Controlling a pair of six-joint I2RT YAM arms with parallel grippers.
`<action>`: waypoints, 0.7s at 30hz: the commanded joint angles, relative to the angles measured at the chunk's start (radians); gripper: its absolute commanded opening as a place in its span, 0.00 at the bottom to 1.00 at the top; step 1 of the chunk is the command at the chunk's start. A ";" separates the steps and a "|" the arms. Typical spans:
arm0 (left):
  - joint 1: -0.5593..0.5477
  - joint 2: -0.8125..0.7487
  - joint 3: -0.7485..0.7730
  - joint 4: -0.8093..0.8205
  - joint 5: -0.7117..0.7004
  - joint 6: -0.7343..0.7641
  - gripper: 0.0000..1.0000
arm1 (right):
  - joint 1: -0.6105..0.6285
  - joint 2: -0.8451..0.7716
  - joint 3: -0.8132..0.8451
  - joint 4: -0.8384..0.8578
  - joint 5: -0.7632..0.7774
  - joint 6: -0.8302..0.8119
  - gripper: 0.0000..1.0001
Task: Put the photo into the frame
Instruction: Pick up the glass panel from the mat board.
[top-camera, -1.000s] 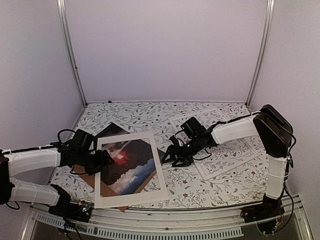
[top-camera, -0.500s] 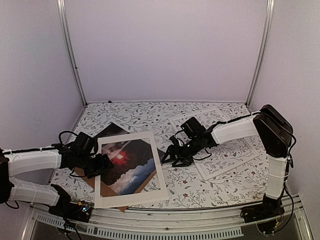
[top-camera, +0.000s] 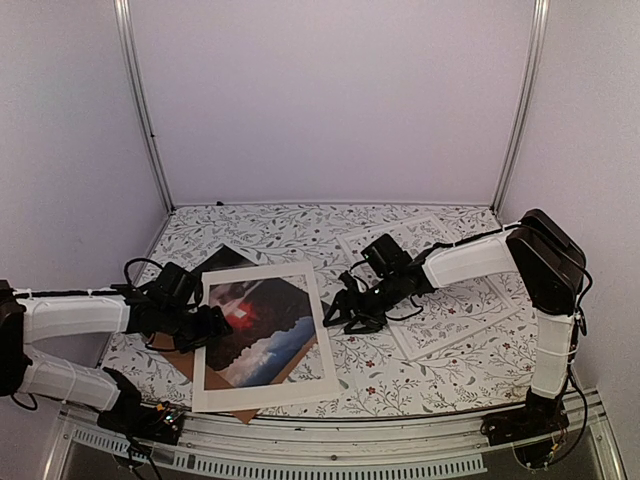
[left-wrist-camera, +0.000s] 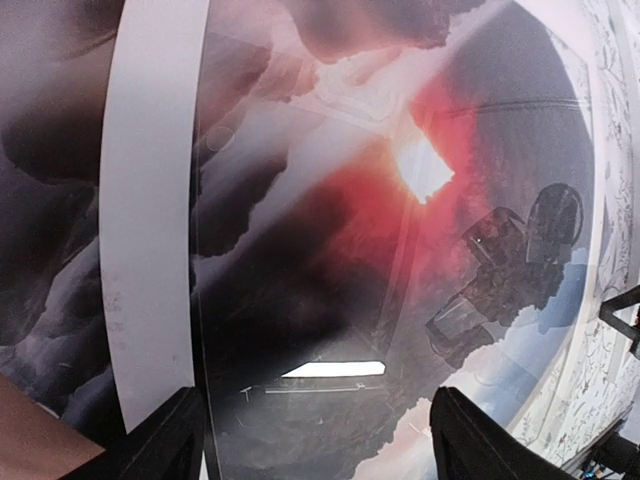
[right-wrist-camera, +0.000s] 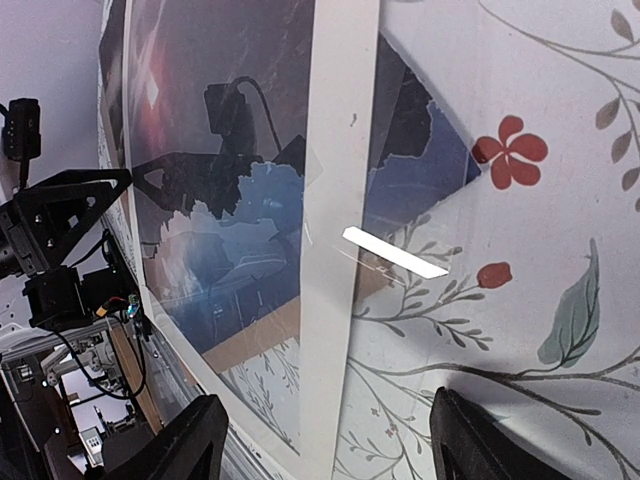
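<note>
"Overhead first: where is the photo?"

"I see the photo (top-camera: 268, 312) flat on the near-left part of the flowered table (top-camera: 300, 225), lying skewed beneath the frame (top-camera: 268, 397); two dark corners poke out past the white rim, one at the far left, one at the right; a brown backing board (top-camera: 288, 368) lies under both; a white mat (top-camera: 440, 335) sits apart to the right, with my right forearm passing above it."

"And the grippers?"

"My left gripper (top-camera: 212, 326) is low at the frame's left edge; my right gripper (top-camera: 338, 318) is just beside its right edge, over the cloth; from up here I cannot tell how either pair of jaws stands."

"Left wrist?"

"Both fingers (left-wrist-camera: 160, 445) are spread wide, gripping nothing; beyond them the white rim runs up the view; the photo's red glow shows through the glossy pane."

"Right wrist?"

"Jaws spread there too, and empty; I look along the frame's right rim; a dark photo corner juts beyond it onto the cloth; the brown board shows through the pane, lower in the view."
</note>
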 joint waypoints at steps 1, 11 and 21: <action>-0.034 0.039 -0.011 0.000 0.026 0.001 0.79 | 0.006 0.028 -0.007 -0.051 0.082 -0.006 0.74; -0.045 0.041 -0.013 0.088 0.077 0.019 0.78 | 0.006 0.049 0.017 -0.066 0.124 0.009 0.75; -0.055 0.063 -0.045 0.138 0.077 0.011 0.76 | -0.005 0.040 -0.031 0.020 0.080 0.070 0.73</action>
